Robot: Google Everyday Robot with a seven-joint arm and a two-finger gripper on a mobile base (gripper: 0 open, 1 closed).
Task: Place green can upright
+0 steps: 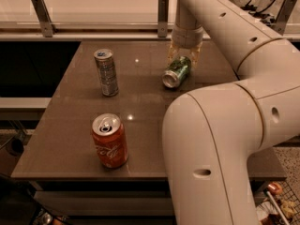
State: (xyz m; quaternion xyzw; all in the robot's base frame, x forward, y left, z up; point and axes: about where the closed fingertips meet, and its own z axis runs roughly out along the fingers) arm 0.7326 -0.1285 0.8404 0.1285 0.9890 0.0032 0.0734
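Note:
The green can lies on its side on the brown table, right of centre toward the back, its silver end facing the camera. My gripper comes down on it from above, hanging from the big white arm. Its yellowish fingers are closing in on both sides of the can's far half, but it is not yet shut on the can. The can's far end shows between the fingers.
A slim silver-grey can stands upright at the back left. An orange-red Coca-Cola can stands upright near the front edge. My white arm covers the table's right side. A rail with metal posts runs behind the table.

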